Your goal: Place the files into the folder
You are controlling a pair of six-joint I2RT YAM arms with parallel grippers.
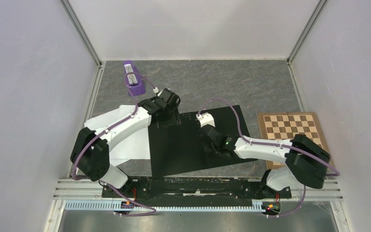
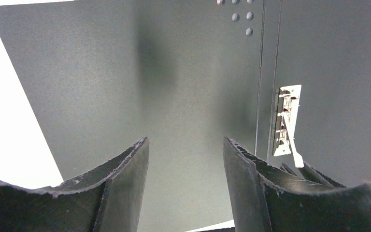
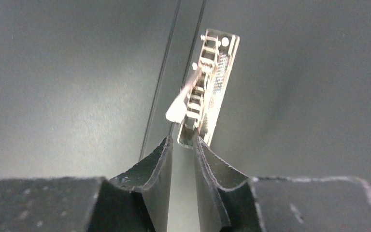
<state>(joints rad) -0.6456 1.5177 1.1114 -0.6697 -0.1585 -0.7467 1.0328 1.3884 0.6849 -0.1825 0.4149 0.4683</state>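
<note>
Right gripper (image 3: 181, 142) fingertips (image 3: 159, 159) sit lowest in the right wrist view, with only a narrow gap between them. The near end of the spine clip (image 3: 207, 82) lies in that gap. Can't tell whether the pads actually pinch it or just flank it.

Key geometry: the clip's long axis runs along the spine, straight away from the right fingers and roughly in line with the gap. Its lever (image 3: 183, 101) stands tilted up off the base and leans to the left of the axis. My read is that working the lever means a pull or push along that axis, not a sideways one.

Left gripper (image 2: 186, 142) is released, jaws wide apart with nothing between them. It hovers over the folder's left panel near the far edge. From there the clip (image 2: 287, 121) lies off to the right of the fingers.

Folder (image 1: 183, 150) lies open and flat, black inside up, centred in front of both bases.

Files (image 1: 130, 150) are not in it yet. The white sheets lie on the table just left of the folder, against its left edge and partly under the left arm. Can't tell whether they overlap the edge. The left arm is clearly nearer to them, and the right is well apart from them, on the spine.

Chessboard (image 1: 292, 128) sits far right and isn't involved.

Judgement: the clip comes first, then the left arm fetches the sheets.
</note>
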